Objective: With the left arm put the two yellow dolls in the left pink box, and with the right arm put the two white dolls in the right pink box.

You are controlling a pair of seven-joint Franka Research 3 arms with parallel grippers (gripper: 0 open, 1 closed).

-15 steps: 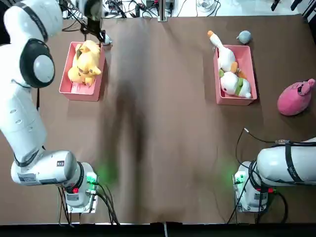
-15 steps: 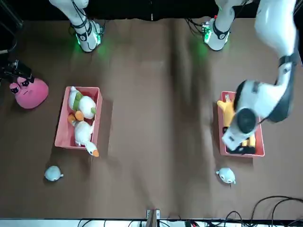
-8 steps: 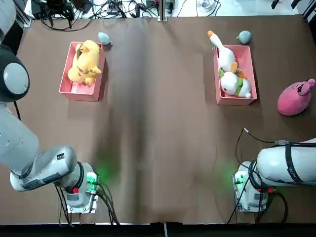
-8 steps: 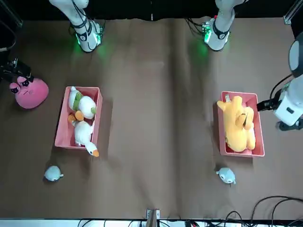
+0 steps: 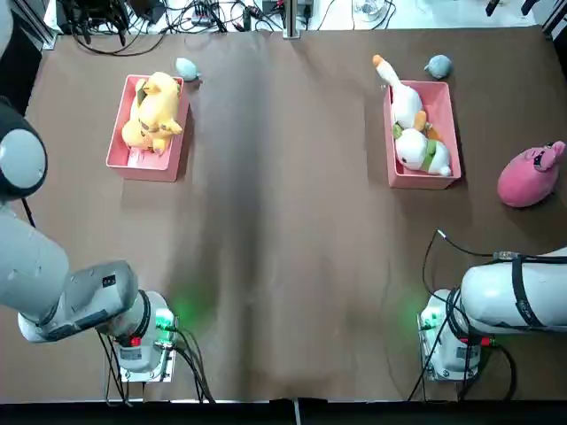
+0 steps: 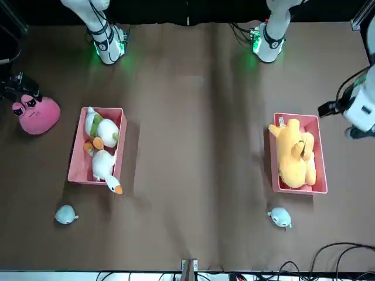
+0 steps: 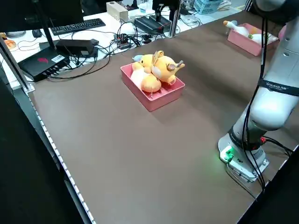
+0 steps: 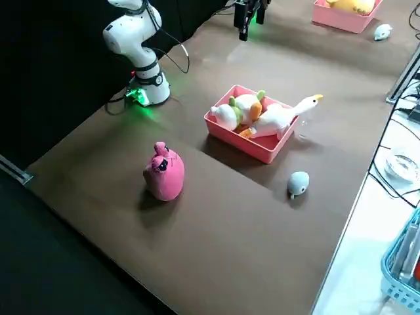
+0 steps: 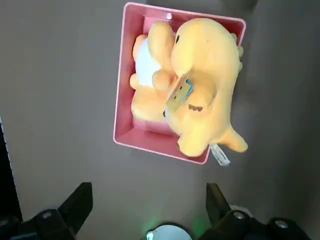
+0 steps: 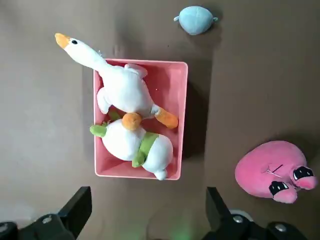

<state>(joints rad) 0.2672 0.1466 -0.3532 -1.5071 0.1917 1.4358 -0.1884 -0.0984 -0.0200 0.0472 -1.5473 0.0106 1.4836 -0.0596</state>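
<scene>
The left gripper (image 9: 150,190) hovers with its fingers spread and nothing between them, out past the outer side of the left pink box (image 9: 131,80). From there the box lies inward, toward the middle of the table (image 5: 283,266), with bare tabletop along its inner side. The two yellow dolls (image 9: 205,75) lie inside it side by side, one poking out over a rim.

The right gripper (image 10: 150,192) is also spread and holding nothing, near the pink plush (image 10: 270,172). The right pink box (image 10: 172,90) sits inward of it; the two white dolls (image 10: 125,90) are in it, the goose's head and neck reaching past the rim farther from the robot. A wide bare stretch of table separates the boxes.

In all there are two boxes, two yellow dolls, two white dolls, one pink plush and two little blue plushes (image 6: 280,217), each blue one just beyond a box as seen from the robot.

The front view shows both grippers, while the top view shows neither. The left wrist view alone makes out the tag (image 9: 179,95) between the yellow dolls. In the left side view, the dolls mostly cover the nearer blue plush.
</scene>
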